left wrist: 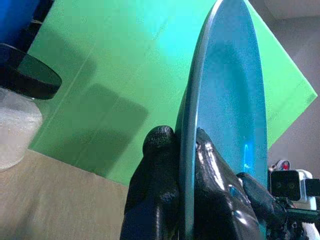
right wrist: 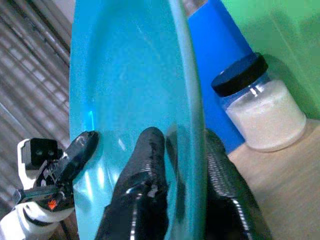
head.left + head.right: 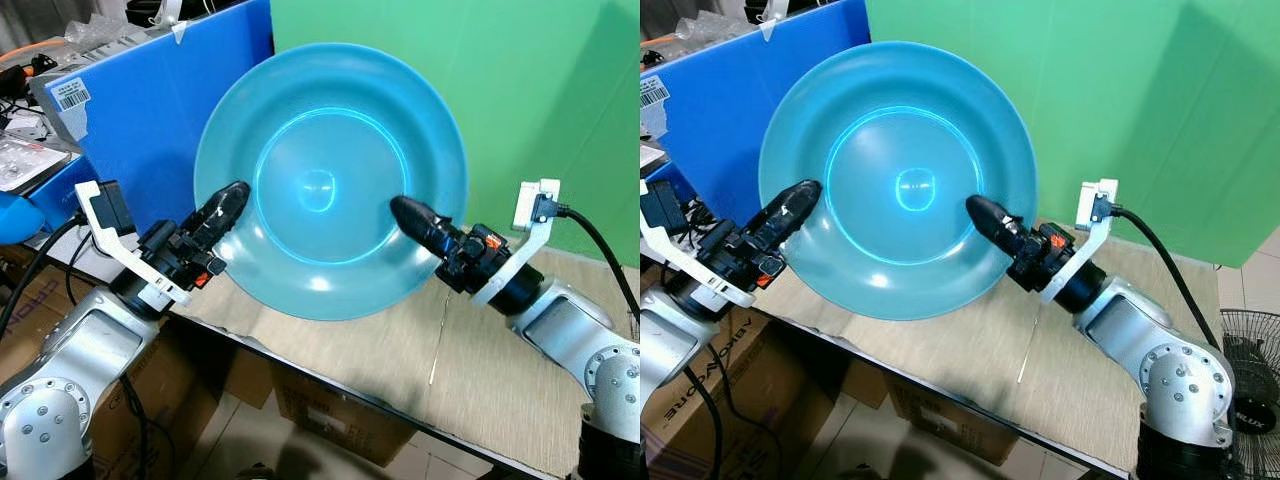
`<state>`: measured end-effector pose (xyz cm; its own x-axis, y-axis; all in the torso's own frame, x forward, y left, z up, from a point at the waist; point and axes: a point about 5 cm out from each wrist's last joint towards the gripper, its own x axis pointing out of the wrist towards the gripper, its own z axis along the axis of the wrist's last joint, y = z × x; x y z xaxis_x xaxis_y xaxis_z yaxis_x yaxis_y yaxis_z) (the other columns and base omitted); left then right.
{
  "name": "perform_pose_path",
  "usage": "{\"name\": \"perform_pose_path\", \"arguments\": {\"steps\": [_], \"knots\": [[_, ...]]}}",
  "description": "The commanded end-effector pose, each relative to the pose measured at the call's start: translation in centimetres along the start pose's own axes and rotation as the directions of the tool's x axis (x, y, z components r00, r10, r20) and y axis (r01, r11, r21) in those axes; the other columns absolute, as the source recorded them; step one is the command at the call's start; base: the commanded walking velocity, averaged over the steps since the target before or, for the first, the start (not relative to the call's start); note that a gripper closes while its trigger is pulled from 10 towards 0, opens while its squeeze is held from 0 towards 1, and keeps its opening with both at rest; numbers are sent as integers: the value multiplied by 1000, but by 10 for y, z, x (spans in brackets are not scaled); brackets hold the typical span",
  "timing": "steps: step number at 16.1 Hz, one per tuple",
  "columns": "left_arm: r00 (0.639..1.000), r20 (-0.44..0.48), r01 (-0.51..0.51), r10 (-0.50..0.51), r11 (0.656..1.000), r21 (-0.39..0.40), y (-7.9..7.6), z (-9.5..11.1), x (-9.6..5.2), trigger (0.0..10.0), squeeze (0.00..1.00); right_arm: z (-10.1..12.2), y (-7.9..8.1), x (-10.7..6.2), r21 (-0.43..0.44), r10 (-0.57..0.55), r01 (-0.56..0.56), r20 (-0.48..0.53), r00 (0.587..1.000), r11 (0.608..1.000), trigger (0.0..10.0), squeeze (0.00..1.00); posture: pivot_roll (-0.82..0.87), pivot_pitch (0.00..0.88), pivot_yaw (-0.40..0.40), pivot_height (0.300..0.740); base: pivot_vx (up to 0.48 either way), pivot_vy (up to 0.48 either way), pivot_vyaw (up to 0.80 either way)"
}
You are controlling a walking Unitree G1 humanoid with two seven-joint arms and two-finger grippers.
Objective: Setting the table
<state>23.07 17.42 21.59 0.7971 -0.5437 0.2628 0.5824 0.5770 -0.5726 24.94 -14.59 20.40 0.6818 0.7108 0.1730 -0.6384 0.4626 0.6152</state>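
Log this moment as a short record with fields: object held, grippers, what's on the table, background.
held: blue plate, raised and tilted toward the camera
left gripper: clamped on the plate's left rim
right gripper: clamped on the plate's right rim
table: wooden; jar of white powder with black lid stands on it
background: green screen, blue board

Head downward; wrists close, plate point(image 3: 330, 180) shared.

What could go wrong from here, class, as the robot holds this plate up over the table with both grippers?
1. The blue plate is held tilted up on edge, each gripper pinching only its rim, left gripper and right gripper; it could slip or twist out.
2. A jar of white powder stands on the table behind the plate; lowering blindly might knock it.
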Motion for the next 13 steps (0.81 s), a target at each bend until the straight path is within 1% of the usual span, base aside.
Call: {"name": "perform_pose_path", "arguments": {"steps": [1,3,5,6,7,8,9,10,12,13], "knots": [[999,9,38,-38,999,-2,-5,2,2,0,0,2,0,2,11,-5,5,4,1000,1000,0,0,142,0,45,740,0,0,0],[1000,5,23,-23,1000,5,-4,1,3,0,0,2,4,3,8,19,-20,10,1000,1000,0,0,140,0,46,740,0,0,0],[1000,8,15,-15,1000,7,-3,1,4,0,0,3,4,2,5,25,-26,19,999,1000,0,0,139,0,46,740,0,0,0],[1000,6,4,-4,1000,13,-3,1,4,1529,0,3,5,1,4,30,-30,23,999,1000,0,0,138,0,45,740,0,0,0],[1000,2,-29,28,999,25,0,0,4,10000,0,2,6,1,6,34,-35,25,999,999,0,0,138,0,45,740,0,0,0],[998,-1,-56,56,998,33,3,0,4,10000,0,2,7,1,8,35,-35,26,999,999,0,0,138,0,46,740,0,0,0],[998,3,-65,65,997,32,5,0,4,10000,267,1,7,1,9,36,-36,27,999,999,0,0,137,0,51,740,0,0,0],[997,16,-80,80,996,36,9,3,5,10000,1000,0,8,3,13,33,-34,38,999,999,0,0,138,0,57,740,0,0,0],[997,20,-79,78,996,39,9,5,5,10000,1000,0,8,2,17,19,-20,51,999,1000,0,0,136,0,55,740,0,0,0],[994,29,-109,107,992,58,12,6,6,10000,1000,1,4,-1,21,-18,17,67,998,1000,0,0,136,0,55,740,0,0,0]]}}
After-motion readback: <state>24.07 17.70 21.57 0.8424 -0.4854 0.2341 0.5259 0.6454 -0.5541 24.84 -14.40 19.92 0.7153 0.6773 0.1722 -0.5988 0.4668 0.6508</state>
